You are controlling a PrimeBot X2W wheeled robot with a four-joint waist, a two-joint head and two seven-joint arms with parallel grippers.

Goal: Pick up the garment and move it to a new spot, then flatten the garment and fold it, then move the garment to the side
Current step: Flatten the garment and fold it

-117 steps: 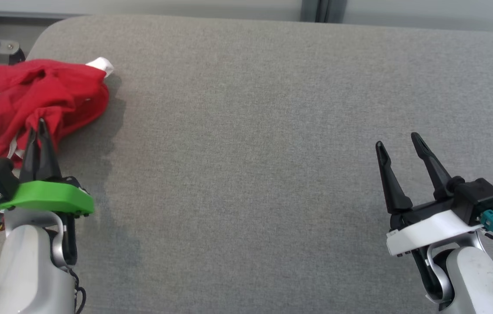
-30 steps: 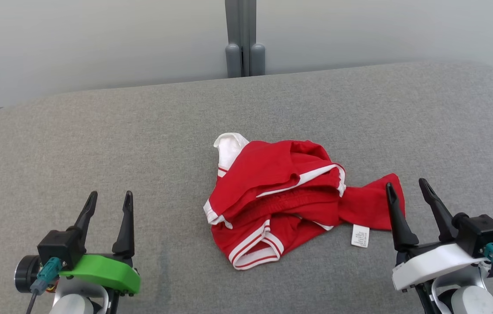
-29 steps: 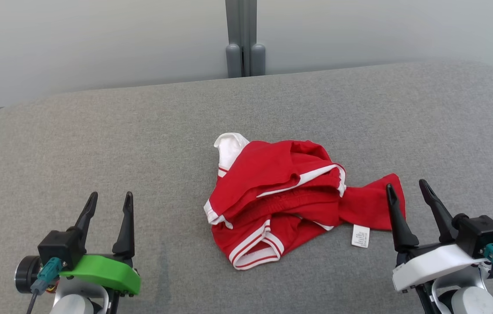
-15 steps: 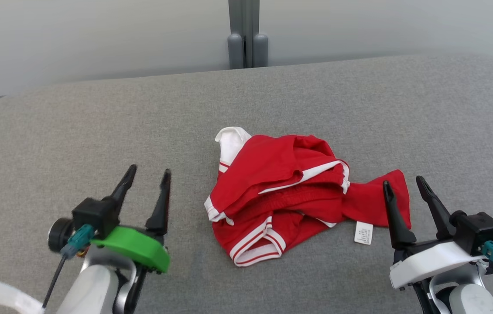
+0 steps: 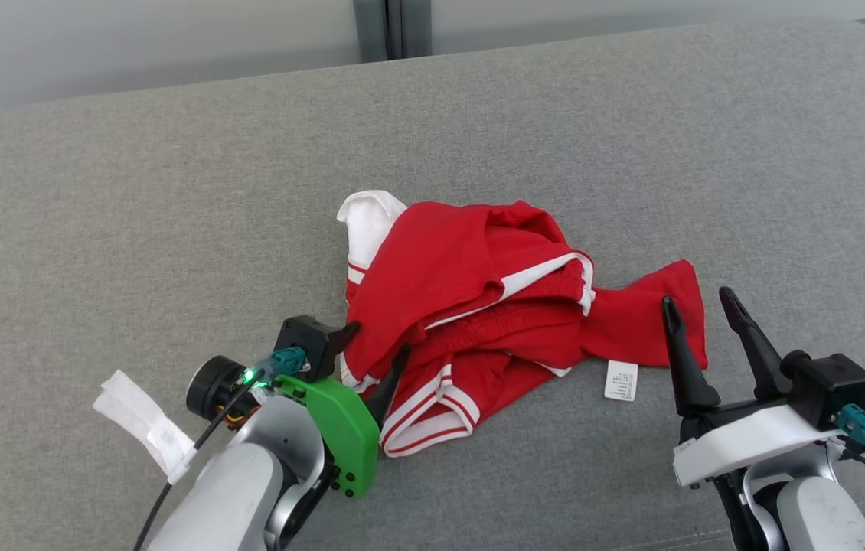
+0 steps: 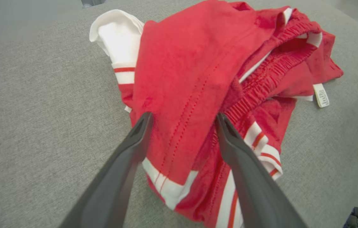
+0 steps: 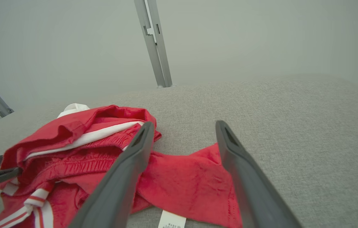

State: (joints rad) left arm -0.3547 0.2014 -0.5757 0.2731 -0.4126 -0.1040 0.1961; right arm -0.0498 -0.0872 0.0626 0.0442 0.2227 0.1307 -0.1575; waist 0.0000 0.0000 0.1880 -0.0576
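The garment point(image 5: 478, 298) is a pair of red shorts with white trim, lying crumpled in the middle of the grey cushion point(image 5: 134, 199). My left gripper point(image 5: 377, 340) is open at its lower left edge, and in the left wrist view the left gripper point(image 6: 184, 116) has a fold of the garment point(image 6: 191, 63) between its fingers, with both jaws touching the cloth. My right gripper point(image 5: 696, 298) is open over the garment's right end. In the right wrist view the right gripper point(image 7: 184, 124) hovers above the red cloth point(image 7: 80, 148), gripping nothing.
A white care label point(image 5: 621, 380) sticks out at the garment's lower right. A grey post point(image 5: 390, 27) stands behind the cushion against a pale wall. A white tape tag point(image 5: 145, 425) hangs from my left arm. Bare cushion lies left and right of the garment.
My left gripper has swung right and down until its open fingers straddle the garment's left edge. The camera has tipped down. The right gripper has barely moved.
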